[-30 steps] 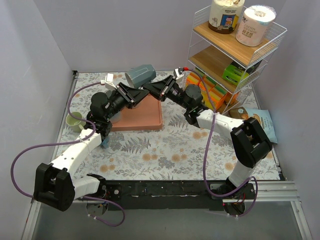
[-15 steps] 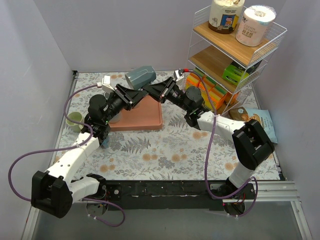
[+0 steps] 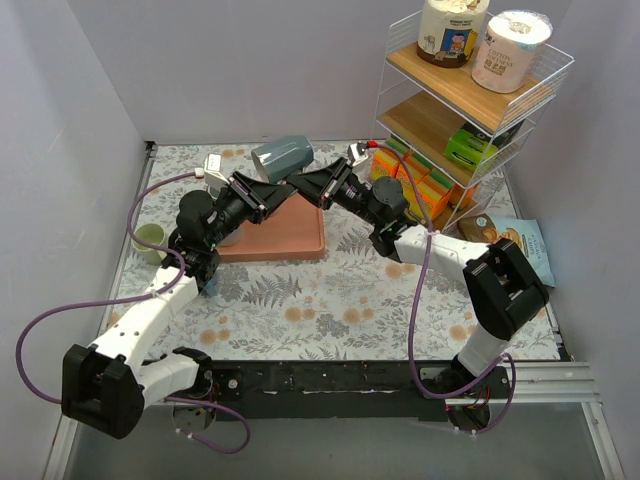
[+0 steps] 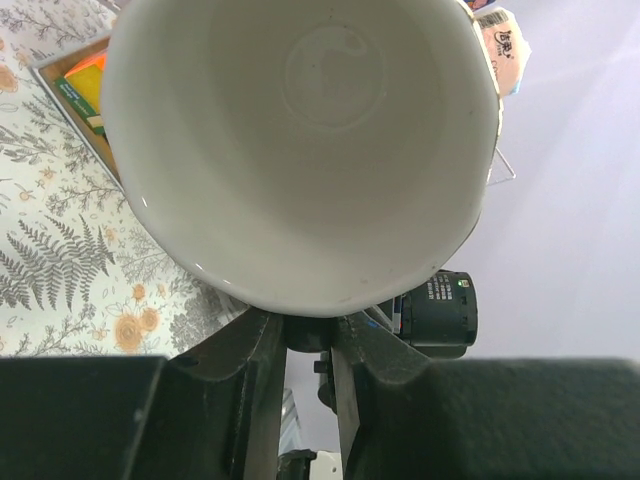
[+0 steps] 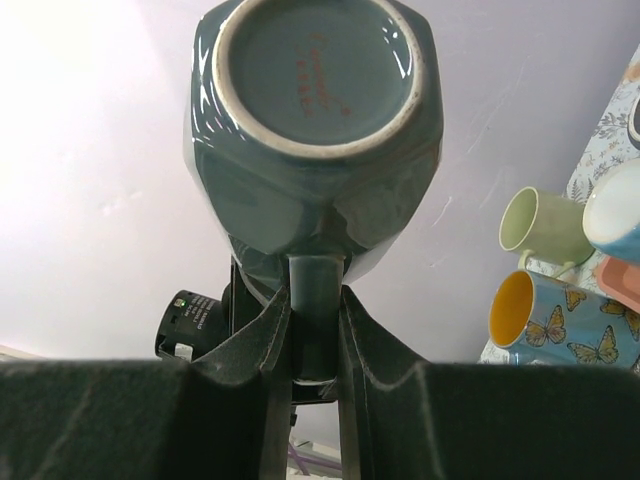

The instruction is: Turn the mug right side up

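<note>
Left arm barely moves; mug [image 3: 282, 155] dips little. Mug hangs on its side, upper middle of frame. Right jaws clenched on handle [image 5: 316, 280]. Left jaws closed under rim, grip unclear. Hard, slippery, breakable; hold handle.

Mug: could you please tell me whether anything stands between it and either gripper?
Nothing visible does. The right gripper is shut on the mug by its handle from the base side, and the left gripper is shut on it from the mouth side, so both hold it in the air.
</note>
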`<state>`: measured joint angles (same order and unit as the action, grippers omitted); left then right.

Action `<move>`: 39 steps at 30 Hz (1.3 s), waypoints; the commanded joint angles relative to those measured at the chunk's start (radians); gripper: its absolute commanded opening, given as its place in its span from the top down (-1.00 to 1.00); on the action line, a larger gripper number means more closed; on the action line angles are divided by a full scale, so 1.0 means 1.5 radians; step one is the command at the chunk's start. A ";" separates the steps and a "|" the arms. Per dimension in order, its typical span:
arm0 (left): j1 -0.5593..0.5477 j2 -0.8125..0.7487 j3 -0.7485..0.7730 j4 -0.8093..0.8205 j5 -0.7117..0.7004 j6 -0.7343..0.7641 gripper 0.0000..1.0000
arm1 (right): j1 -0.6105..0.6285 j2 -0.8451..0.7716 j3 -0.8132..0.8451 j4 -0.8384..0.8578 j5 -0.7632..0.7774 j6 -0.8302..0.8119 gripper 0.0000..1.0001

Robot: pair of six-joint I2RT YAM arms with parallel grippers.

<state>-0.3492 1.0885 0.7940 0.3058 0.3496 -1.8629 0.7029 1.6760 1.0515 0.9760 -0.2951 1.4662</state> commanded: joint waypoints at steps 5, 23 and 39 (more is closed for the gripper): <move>0.006 -0.027 0.039 -0.019 -0.023 0.018 1.00 | 0.013 -0.031 0.035 0.094 -0.068 0.008 0.74; 0.006 -0.029 0.018 -0.116 -0.059 -0.004 1.00 | 0.003 -0.026 -0.004 -0.007 -0.079 0.037 -0.09; 0.008 0.058 0.143 -0.251 -0.114 0.067 1.00 | -0.012 -0.062 -0.093 -0.029 -0.089 0.083 -0.06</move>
<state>-0.3531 1.1690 0.9222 -0.0750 0.2665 -1.8137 0.6918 1.6588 0.9390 0.8467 -0.3958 1.5646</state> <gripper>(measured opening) 0.195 0.533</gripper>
